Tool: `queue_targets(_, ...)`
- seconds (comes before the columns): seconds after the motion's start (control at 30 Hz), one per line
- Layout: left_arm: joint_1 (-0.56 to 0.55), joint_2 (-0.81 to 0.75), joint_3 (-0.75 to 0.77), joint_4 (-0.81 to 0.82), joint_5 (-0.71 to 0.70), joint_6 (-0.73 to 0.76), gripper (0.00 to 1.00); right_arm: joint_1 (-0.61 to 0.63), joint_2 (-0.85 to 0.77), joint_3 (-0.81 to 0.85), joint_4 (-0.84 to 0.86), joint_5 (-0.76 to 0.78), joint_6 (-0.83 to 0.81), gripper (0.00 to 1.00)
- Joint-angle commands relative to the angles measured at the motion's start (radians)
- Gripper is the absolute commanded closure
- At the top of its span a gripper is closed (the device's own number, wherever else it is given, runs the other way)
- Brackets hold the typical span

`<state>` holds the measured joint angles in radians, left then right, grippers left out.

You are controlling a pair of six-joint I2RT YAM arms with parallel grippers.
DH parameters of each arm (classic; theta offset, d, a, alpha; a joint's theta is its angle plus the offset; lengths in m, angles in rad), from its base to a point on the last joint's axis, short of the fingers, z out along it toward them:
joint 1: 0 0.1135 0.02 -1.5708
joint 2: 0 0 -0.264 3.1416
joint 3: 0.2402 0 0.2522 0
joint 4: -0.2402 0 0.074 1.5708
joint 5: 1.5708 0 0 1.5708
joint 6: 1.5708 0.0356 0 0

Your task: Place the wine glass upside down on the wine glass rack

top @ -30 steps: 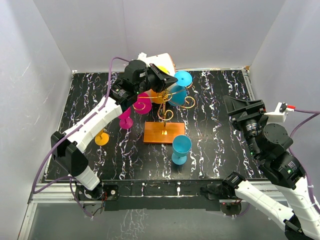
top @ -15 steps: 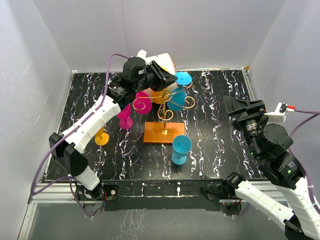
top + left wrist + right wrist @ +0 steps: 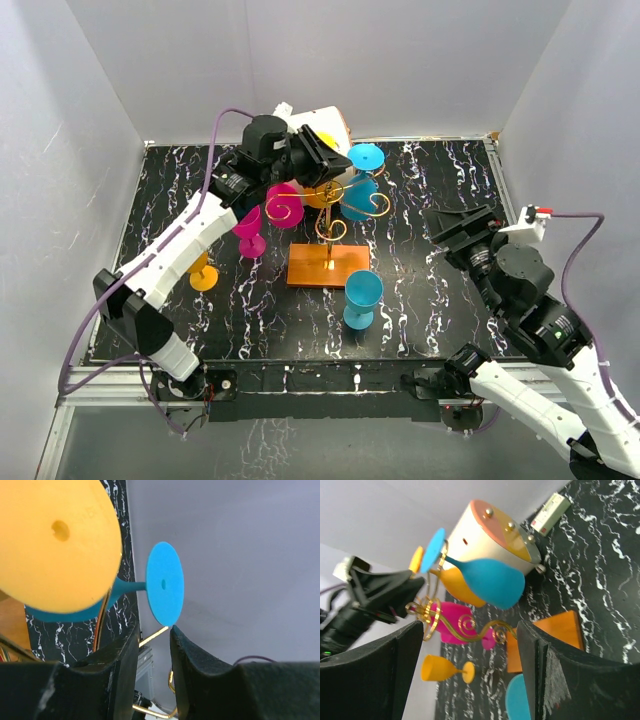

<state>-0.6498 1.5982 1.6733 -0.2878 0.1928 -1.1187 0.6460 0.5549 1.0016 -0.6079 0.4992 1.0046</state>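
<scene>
Six smooth plastic wine glasses: two blue, two pink, two orange. Three hang upside down on the gold wire wine glass rack [image 3: 330,228] with its flat wooden base, among them the orange wine glass [image 3: 317,194]. Three are on the marbled table [image 3: 430,300].

The left wrist view shows the holes in the disc feet.

Left gripper [image 3: 340,160] is slightly parted and empty. Right gripper [image 3: 452,225] is wide apart and empty.

The gold wire wine glass rack on a flat wooden base [image 3: 328,266] stands mid-table. On its far right arm a blue plastic wine glass [image 3: 358,196] hangs upside down, with a yellow-orange plastic glass [image 3: 318,193] just to its left. A white cylinder-shaped box [image 3: 330,122] sits behind the rack at the far edge. My left gripper [image 3: 340,160] is by the feet of the hung glasses. A second blue plastic glass [image 3: 362,297] stands just near-right of the base. A magenta plastic glass [image 3: 249,228] sits left of the rack, and an orange plastic glass [image 3: 203,273] is further left and nearer. My right gripper [image 3: 442,226] is well apart to the right.
</scene>
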Motion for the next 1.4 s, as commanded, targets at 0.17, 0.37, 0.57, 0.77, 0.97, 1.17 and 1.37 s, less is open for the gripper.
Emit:
queue_targets(0.17,0.006,-0.224,-0.022,0.038,0.085,0.127,0.62,0.003,0.028,-0.11,-0.059,-0.216,-0.13,0.25)
queue_targets(0.37,0.005,-0.361,-0.12,0.115,0.176,0.413,0.55,0.002,0.102,-0.135,-0.081,-0.359,-0.185,0.26)
queue_targets(0.57,0.006,-0.578,-0.328,0.037,0.145,0.608,0.43,0.003,0.102,-0.166,-0.063,-0.377,-0.169,0.26)
queue_targets(0.77,0.006,-0.768,-0.459,-0.097,0.032,0.723,0.22,0.002,0.143,-0.175,-0.055,-0.428,-0.192,0.28)
queue_targets(0.97,0.005,-0.913,-0.574,-0.166,-0.146,0.768,0.01,0.003,0.24,-0.117,-0.141,-0.467,-0.274,0.32)
queue_targets(1.17,0.006,-0.983,-0.667,-0.141,-0.194,0.774,0.01,0.003,0.318,-0.086,-0.224,-0.539,-0.324,0.37)
queue_targets(1.37,0.006,-0.967,-0.683,-0.141,-0.204,0.778,0.01,0.003,0.337,-0.126,-0.23,-0.546,-0.311,0.41)
